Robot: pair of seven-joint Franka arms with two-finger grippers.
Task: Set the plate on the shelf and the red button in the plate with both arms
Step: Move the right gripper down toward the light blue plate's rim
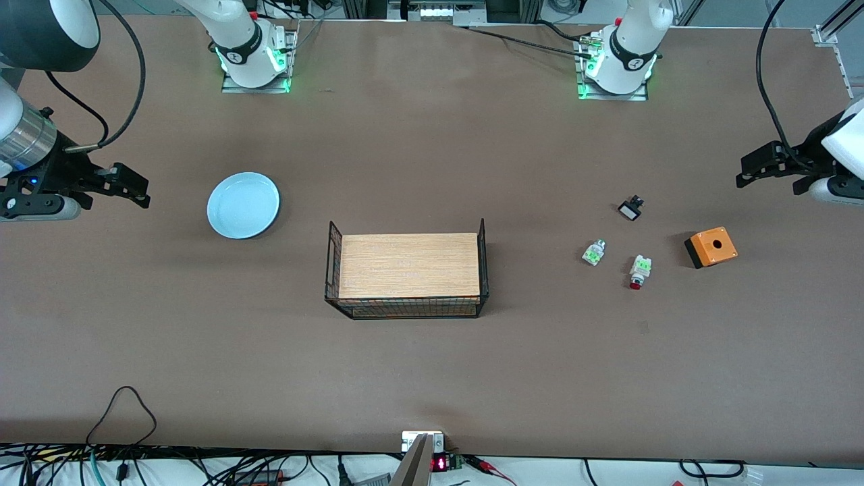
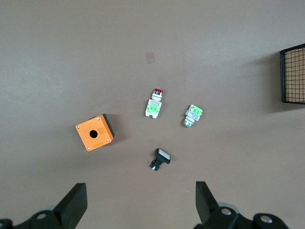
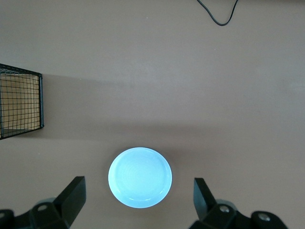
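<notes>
While both grippers (image 1: 749,172) (image 1: 138,189) hang open, plate (image 1: 243,204) and red button (image 1: 638,271) lie untouched

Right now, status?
Left gripper open above small parts. Right gripper open above plate. Red button untouched, beside green-labelled part. Nothing blocking.

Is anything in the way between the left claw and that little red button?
Nothing visible blocks it. The left gripper hangs open above the table; the red button lies in the open, with the orange box, a capless green part and a black part apart from it.
</notes>
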